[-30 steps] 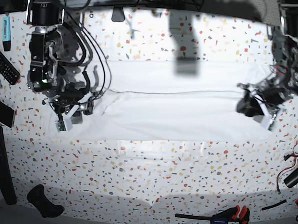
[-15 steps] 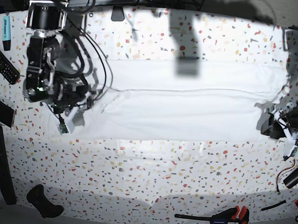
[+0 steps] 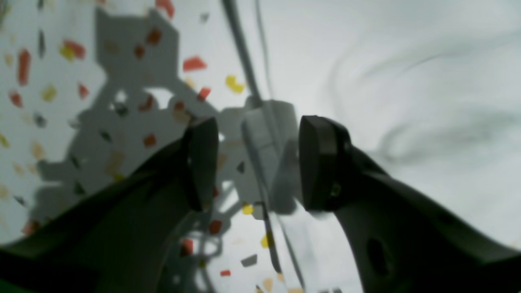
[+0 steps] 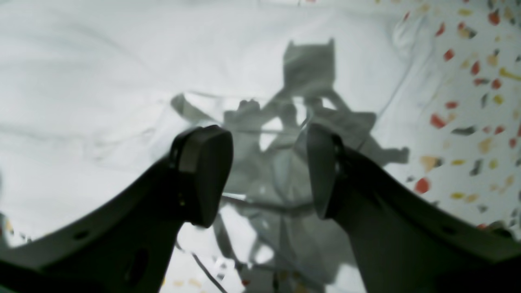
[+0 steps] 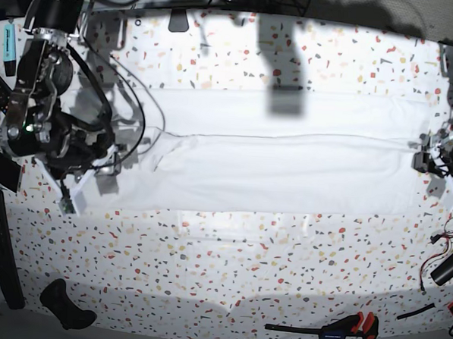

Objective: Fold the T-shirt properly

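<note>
Item one, the T-shirt (image 5: 280,168): I am seeing it lying flat on the speckled table (image 5: 221,268) as a long white band folded lengthwise, spanning the space between my two grippers. Item two, the left gripper (image 3: 254,162): I am reading its two dark fingers (image 3: 321,167) as standing apart with nothing clamped between them; in the left wrist view the shirt cloth is spreading away on the outer side of one finger, its edge is running through the gap below the fingertips, and bare speckled table is showing on the other side. In the base view this gripper (image 5: 434,154) is sitting just at the end of the shirt. Item three, the right gripper (image 4: 268,175): I am finding its fingers (image 4: 203,171) likewise parted and holding nothing; the cloth is lying beneath and ahead of them, with the shirt's edge and speckled table showing beyond one finger. In the base view that gripper (image 5: 80,178) is hanging just beside the shirt's opposite end; whether it is touching the cloth I cannot tell.
</note>
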`<state>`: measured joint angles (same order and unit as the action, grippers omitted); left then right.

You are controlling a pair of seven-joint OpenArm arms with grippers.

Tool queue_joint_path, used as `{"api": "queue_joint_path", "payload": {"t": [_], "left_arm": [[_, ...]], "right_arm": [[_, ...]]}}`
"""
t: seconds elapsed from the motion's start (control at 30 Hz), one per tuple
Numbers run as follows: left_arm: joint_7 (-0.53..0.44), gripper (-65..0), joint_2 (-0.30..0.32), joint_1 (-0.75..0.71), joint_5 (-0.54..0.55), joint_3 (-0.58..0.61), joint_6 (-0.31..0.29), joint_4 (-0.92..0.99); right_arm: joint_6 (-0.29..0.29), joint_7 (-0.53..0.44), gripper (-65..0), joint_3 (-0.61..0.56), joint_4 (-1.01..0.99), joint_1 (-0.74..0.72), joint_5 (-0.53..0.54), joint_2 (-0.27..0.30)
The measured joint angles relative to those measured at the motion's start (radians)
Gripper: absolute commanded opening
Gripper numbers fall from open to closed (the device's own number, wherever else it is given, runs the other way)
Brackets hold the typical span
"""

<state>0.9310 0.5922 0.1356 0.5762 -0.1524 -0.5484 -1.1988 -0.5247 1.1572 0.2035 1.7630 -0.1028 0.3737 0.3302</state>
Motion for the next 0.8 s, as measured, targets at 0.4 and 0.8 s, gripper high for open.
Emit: {"api": "queue_joint_path", "payload": {"t": [0.4,0.8], "left_arm": [[0.0,-34.0,0.021,0.001,0.289,-0.005,-0.025,0.188],[0.121,-34.1,0.02,0.006,0.603,-0.011,-0.144,0.342]], "right_arm": [[-0.104,0.008,-31.6,0.0,0.328,0.242,0.049,0.003],[-0.104,0.004,-31.6,0.002,0.517,0.313,0.048,0.002]]}}
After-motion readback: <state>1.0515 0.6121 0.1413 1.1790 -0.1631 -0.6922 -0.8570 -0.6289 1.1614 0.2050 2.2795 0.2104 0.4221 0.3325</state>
